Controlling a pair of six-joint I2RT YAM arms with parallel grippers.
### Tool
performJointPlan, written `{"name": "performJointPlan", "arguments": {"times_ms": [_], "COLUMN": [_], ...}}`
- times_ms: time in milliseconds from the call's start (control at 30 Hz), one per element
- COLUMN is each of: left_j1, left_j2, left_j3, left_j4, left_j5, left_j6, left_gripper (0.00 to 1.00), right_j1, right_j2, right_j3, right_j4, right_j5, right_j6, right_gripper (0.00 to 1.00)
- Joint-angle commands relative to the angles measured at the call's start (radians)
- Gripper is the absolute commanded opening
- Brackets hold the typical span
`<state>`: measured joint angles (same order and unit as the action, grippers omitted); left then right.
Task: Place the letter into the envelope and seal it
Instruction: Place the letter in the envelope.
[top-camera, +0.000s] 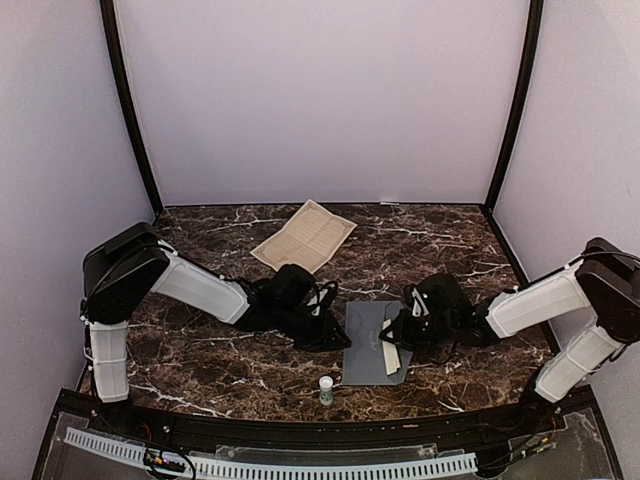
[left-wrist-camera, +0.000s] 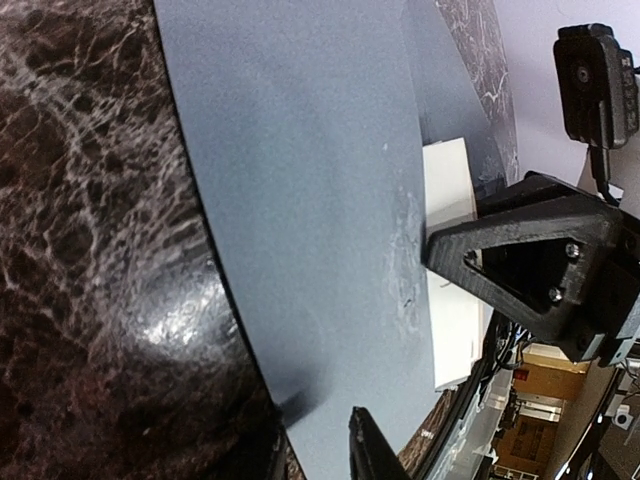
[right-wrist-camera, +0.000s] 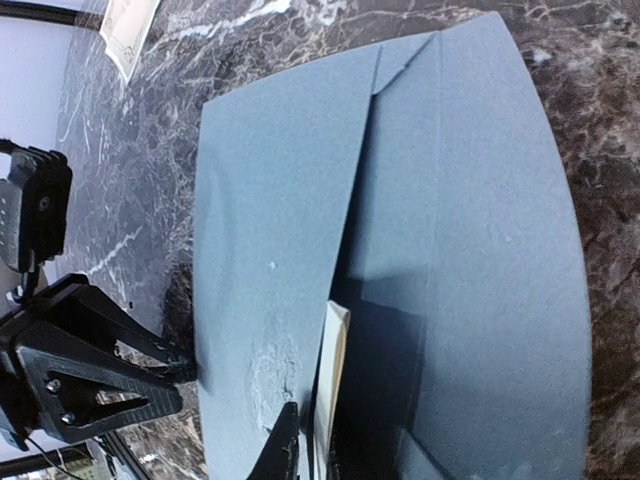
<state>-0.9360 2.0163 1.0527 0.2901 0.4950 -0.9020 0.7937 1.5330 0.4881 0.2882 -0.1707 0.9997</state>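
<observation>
Top external shows one envelope (top-camera: 366, 335), one letter (top-camera: 390, 359), one tan sheet (top-camera: 303, 236).

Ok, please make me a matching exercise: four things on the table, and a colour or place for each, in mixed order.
1 envelope
2 bottle
3 sheet
4 letter

A tan, farthest back
B grey, in the middle
C white, poking out of the envelope
D upright, nearest the front edge

Pairs: 1-B, 2-D, 3-A, 4-C
</observation>
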Motion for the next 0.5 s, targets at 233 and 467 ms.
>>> {"name": "performJointPlan", "arguments": {"times_ms": [233, 467], "left_j1": [-0.008, -0.008], "left_j2": [-0.086, -0.131], "left_j3": [0.008, -0.01], "left_j4": [-0.057, -0.062], "left_j5": [-0.068, -0.081], "left_j6": [0.043, 0.044], "left_gripper": [0.26, 0.32], "right_j1": [0.01, 0.011], "right_j2": [-0.242, -0.358], "right_j3": [0.073, 0.088], "right_j4": [-0.329, -0.492], "right_j5": [0.16, 0.24], "right_j6": [-0.08, -0.115], "right_gripper": [0.34, 0.44]}}
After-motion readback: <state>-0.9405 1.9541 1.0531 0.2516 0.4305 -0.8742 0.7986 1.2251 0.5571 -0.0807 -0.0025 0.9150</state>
